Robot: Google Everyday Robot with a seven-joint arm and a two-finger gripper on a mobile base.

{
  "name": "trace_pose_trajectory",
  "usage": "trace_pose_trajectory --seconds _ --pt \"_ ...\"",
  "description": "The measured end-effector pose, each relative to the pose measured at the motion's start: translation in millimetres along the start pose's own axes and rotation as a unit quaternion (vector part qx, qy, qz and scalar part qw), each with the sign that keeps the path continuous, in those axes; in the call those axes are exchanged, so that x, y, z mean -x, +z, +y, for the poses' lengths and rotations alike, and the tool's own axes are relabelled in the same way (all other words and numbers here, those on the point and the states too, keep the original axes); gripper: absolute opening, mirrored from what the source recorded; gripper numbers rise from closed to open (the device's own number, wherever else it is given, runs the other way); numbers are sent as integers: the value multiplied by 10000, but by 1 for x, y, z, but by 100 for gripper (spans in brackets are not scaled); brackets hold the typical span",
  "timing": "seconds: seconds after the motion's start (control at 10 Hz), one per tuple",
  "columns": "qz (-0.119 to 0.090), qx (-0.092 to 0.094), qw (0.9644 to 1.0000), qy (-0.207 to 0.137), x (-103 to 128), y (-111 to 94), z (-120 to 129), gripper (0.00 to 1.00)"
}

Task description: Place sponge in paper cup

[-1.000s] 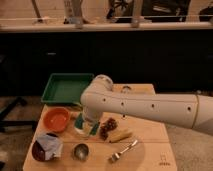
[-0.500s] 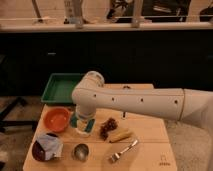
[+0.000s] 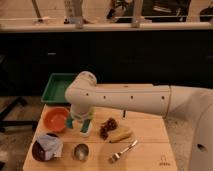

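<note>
The sponge is not showing anywhere on the bench (image 3: pixel 150 145); whether it is hidden under the arm cannot be told. The paper cup (image 3: pixel 86 129) is standing upright near the middle-left of the bench, directly beneath the wrist of the arm, which is covering its top so that only its pale lower wall is showing. The end effector (image 3: pixel 82 120) is hanging over that cup, pointing downward; its fingers are sitting fully closed, and whether they are holding anything cannot be told because the wrist is blocking the view.

The white arm (image 3: pixel 135 99) is reaching in from the right edge and crossing above the bench to the cup. An orange bowl (image 3: pixel 55 119) is resting just left of the cup. A green tray (image 3: pixel 59 87) is lying behind the bowl at the far left corner. A dark reddish cluster (image 3: pixel 108 127) and a yellowish item (image 3: pixel 120 135) are lying touching each other to the right of the cup. A fork (image 3: pixel 123 151) is lying in front of them. A small metal cup (image 3: pixel 81 151) is standing at the front, and a dark bowl with a crumpled cloth in it is sitting at the front left corner.
</note>
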Motion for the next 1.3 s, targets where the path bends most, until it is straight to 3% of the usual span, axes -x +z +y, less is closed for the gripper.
trace_pose_trajectory --seconds 0.4,0.9,1.3 --pt "397 -47 9990 -188 17 14 2 0" --pt "537 -35 9984 -171 18 20 -11 0" --pt "599 16 9982 -36 5 20 -25 0"
